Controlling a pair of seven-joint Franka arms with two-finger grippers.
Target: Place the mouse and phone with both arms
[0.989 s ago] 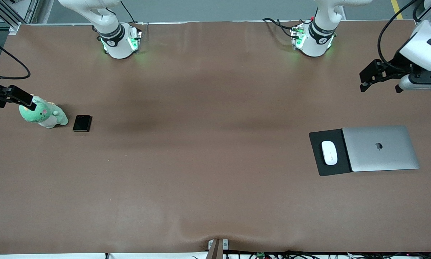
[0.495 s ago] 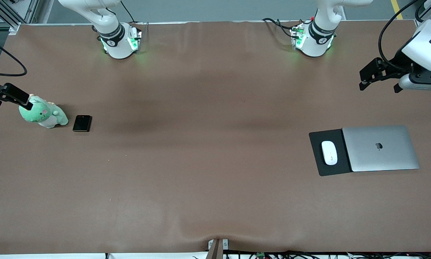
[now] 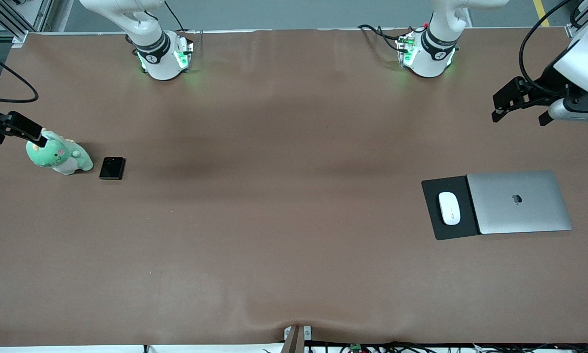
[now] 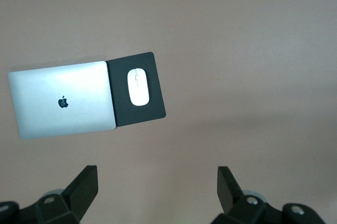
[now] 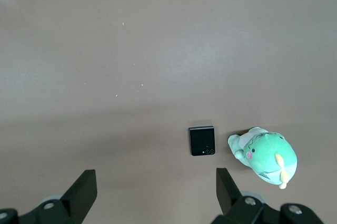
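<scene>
While both arms hang high over the two ends of the table, nothing is in either gripper, and the task looks to be either finished or at its very start; from how things lie I judge the placing done, though that is only a reading. The left gripper is up in the air over bare tabletop at the left arm's end, its fingers spread wide and empty. Well below and apart from it the mouse lies flat on the mouse pad, which is tucked against a closed silver laptop; the left wrist view shows all three clear of the jaws. The right gripper hovers at the right arm's end, over the edge of a green plush toy, its fingers also parted with nothing between them. The phone lies flat on the table just beside the toy, a little toward the middle of the table from the gripper and well under it. If the placing is complete, the next move is simply for each arm to draw clear without dipping toward its object. If a pick is instead to come, each gripper would have to centre over its object, turn the jaws across the narrow width, and descend; the phone's thin, glossy body would be the harder hold.
</scene>
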